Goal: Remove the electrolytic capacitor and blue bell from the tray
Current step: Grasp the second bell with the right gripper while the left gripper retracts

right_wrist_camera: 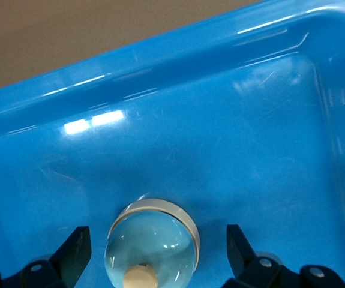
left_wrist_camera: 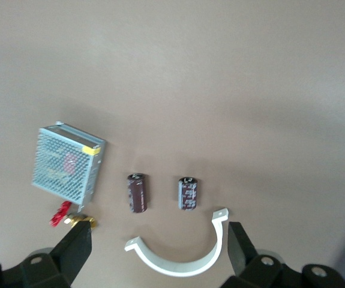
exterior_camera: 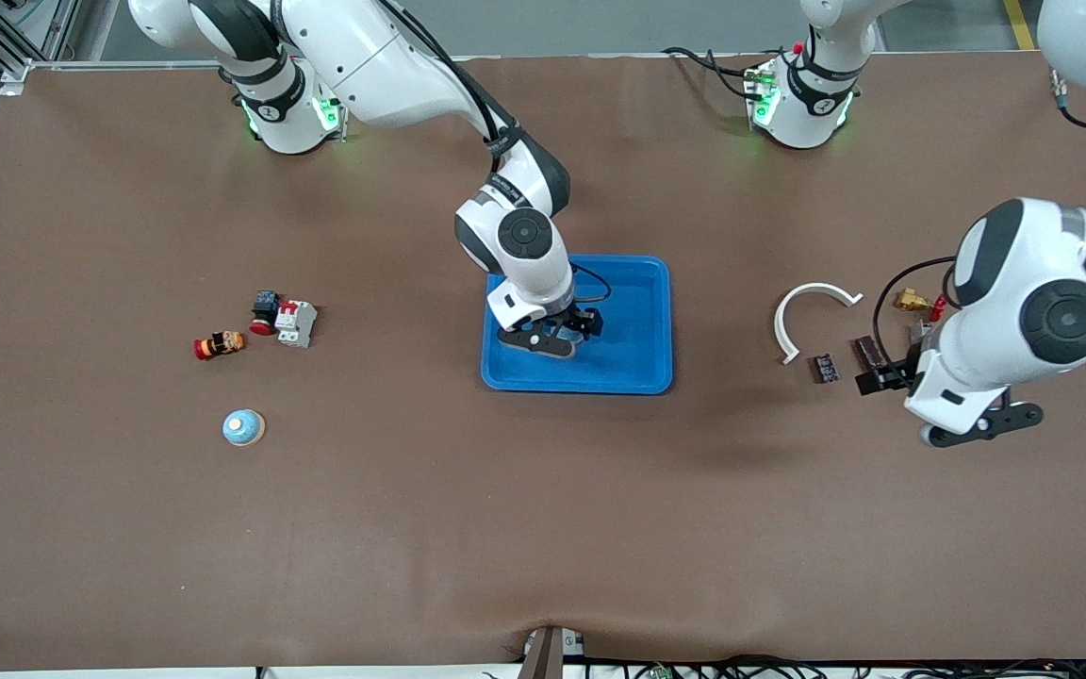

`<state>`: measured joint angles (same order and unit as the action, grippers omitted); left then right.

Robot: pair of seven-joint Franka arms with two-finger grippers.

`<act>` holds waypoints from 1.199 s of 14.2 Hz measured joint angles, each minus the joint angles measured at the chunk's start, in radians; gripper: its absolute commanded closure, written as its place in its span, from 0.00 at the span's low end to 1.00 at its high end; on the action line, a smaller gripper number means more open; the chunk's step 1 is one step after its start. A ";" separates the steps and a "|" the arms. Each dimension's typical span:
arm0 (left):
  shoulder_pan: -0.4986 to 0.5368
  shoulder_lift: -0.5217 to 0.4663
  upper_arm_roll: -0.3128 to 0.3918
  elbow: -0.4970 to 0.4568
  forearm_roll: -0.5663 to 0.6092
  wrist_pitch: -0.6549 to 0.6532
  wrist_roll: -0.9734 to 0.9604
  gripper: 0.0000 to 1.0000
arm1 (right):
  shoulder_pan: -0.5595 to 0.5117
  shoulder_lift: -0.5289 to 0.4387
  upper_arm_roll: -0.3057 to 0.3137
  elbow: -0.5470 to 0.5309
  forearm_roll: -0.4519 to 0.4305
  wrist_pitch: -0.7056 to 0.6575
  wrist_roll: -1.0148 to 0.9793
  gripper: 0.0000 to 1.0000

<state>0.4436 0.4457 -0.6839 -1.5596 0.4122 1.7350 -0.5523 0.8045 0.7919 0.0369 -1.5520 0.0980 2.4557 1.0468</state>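
A light-blue domed bell (right_wrist_camera: pixel 153 247) with a cream button sits in the blue tray (right_wrist_camera: pixel 232 150). My right gripper (right_wrist_camera: pixel 157 247) is open low over it, with a finger (right_wrist_camera: pixel 75 247) on each side and clear of it. In the front view, the right gripper (exterior_camera: pixel 557 335) covers most of that bell. A second bell (exterior_camera: pixel 243 427) stands toward the right arm's end. Two dark cylindrical capacitors (left_wrist_camera: pixel 137 192) (left_wrist_camera: pixel 188 193) lie on the table; they also show in the front view (exterior_camera: pixel 825 368) (exterior_camera: pixel 869 352). My left gripper (left_wrist_camera: pixel 160 255) is open and empty, hanging over a white curved clamp (left_wrist_camera: pixel 178 263).
The blue tray (exterior_camera: pixel 637 368) lies mid-table. By the capacitors are the white clamp (exterior_camera: pixel 812 306), a metal mesh box (left_wrist_camera: pixel 67 163) and a brass fitting with a red handle (exterior_camera: pixel 913 302). Toward the right arm's end lie a red push-button (exterior_camera: pixel 265 311), a white breaker (exterior_camera: pixel 295 322) and a small red-orange part (exterior_camera: pixel 219 345).
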 measured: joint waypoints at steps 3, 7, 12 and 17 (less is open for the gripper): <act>0.000 -0.038 -0.033 0.111 -0.035 -0.086 0.038 0.00 | 0.000 0.001 0.000 0.000 0.000 0.000 0.000 0.41; 0.017 -0.136 -0.035 0.166 -0.129 -0.168 0.055 0.00 | 0.000 0.002 -0.001 0.003 0.000 0.000 0.001 0.55; 0.036 -0.183 -0.034 0.178 -0.210 -0.251 0.111 0.00 | 0.000 0.002 -0.001 0.014 0.000 0.000 0.002 0.56; -0.006 -0.289 0.107 0.178 -0.309 -0.288 0.257 0.00 | -0.006 -0.012 -0.009 0.059 0.000 -0.068 0.001 0.57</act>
<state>0.4378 0.1564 -0.5770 -1.3817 0.1028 1.4466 -0.2951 0.7982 0.7802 0.0278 -1.4928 0.0984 2.3873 1.0476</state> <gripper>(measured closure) 0.000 0.396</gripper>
